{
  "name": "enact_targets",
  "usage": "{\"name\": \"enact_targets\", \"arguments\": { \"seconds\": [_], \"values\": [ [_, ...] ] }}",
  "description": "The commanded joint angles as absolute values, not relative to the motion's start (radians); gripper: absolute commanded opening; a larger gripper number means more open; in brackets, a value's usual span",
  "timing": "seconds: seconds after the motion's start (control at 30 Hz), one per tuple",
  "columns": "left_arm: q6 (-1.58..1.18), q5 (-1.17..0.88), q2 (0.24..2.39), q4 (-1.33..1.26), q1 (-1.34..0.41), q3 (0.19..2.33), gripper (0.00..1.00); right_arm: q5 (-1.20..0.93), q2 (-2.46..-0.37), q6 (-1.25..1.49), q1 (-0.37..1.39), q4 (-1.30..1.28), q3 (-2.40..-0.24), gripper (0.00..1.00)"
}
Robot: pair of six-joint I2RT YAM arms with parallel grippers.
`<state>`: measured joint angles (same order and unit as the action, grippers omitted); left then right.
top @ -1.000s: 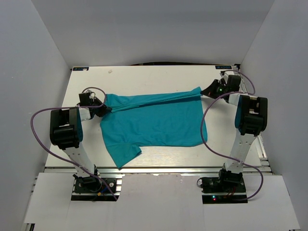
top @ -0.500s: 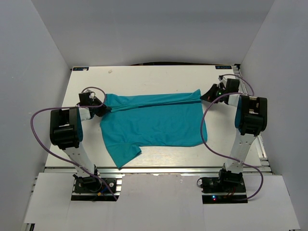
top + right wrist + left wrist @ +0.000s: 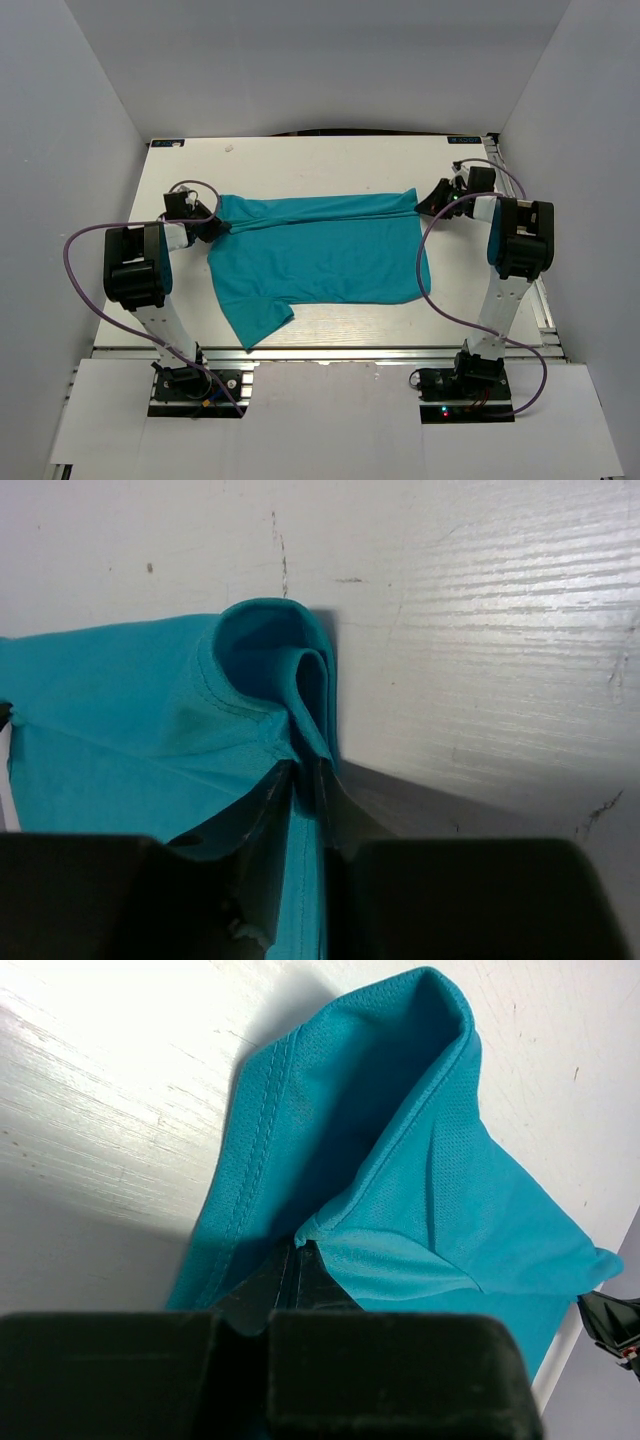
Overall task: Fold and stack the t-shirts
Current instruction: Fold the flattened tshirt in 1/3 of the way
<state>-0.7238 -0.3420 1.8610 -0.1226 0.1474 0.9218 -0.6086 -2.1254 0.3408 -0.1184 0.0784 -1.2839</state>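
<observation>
Top external: left claw (image 3: 216,228) pinches t-shirt (image 3: 320,255).

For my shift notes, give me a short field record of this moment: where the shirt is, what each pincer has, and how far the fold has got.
item: one teal t-shirt, spread on the white table
left pincer: shut on the shirt's far left corner
right pincer: far right corner cloth between its fingers; grip unclear
far edge: bunched into a ridge between both pincers
fold: not yet done
</observation>
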Motion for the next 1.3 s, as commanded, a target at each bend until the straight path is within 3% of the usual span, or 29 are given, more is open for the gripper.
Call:
{"name": "enact_targets", "arguments": {
  "seconds": [0.0,0.07,0.1,0.13,0.3,0.33,0.5,0.63,0.7,0.87,0.97,1.07,1.13,1.27],
  "values": [
    [-0.715,-0.287,1.845,-0.103,0.160,0.956,0.00,-0.517,-2.167,0.302,-0.133,0.038,-1.308,0.23],
    [-0.719,-0.281,1.838,-0.091,0.160,0.965,0.07,-0.515,-2.161,0.301,-0.133,0.041,-1.310,0.34],
    [-0.716,-0.278,1.836,-0.086,0.158,0.969,0.26,-0.514,-2.160,0.299,-0.133,0.038,-1.313,0.36],
    [-0.724,-0.272,1.832,-0.066,0.158,0.973,0.35,-0.511,-2.158,0.299,-0.135,0.035,-1.315,0.41],
    [-0.736,-0.230,1.775,-0.029,0.158,0.997,0.62,-0.543,-2.117,0.304,-0.146,0.034,-1.327,0.52],
    [-0.735,-0.224,1.764,-0.023,0.160,0.999,0.63,-0.548,-2.109,0.305,-0.149,0.034,-1.327,0.57],
    [-0.735,-0.207,1.704,-0.011,0.161,1.012,0.64,-0.601,-2.069,0.311,-0.156,0.018,-1.353,0.63],
    [-0.738,-0.186,1.645,-0.009,0.169,1.003,0.58,-0.601,-2.036,0.311,-0.158,0.002,-1.356,0.70],
    [-0.723,-0.176,1.614,-0.017,0.172,0.999,0.51,-0.595,-2.016,0.308,-0.163,-0.032,-1.347,0.89],
    [-0.715,-0.325,1.585,-0.044,0.172,1.035,0.39,-0.595,-1.973,0.232,-0.173,-0.043,-1.332,0.89],
    [-0.764,-0.473,1.629,-0.067,0.169,1.077,0.38,-0.629,-1.941,0.158,-0.175,-0.028,-1.331,0.89],
    [-0.796,-0.584,1.655,-0.094,0.163,1.097,0.43,-0.730,-1.919,0.051,-0.173,-0.049,-1.362,0.89],
    [-0.790,-0.629,1.658,-0.094,0.150,1.106,0.52,-0.845,-1.905,-0.064,-0.173,-0.072,-1.368,0.89],
    [-0.765,-0.687,1.672,-0.110,0.118,1.134,0.57,-0.999,-1.841,-0.207,-0.161,-0.033,-1.330,0.88]
  ]
}}
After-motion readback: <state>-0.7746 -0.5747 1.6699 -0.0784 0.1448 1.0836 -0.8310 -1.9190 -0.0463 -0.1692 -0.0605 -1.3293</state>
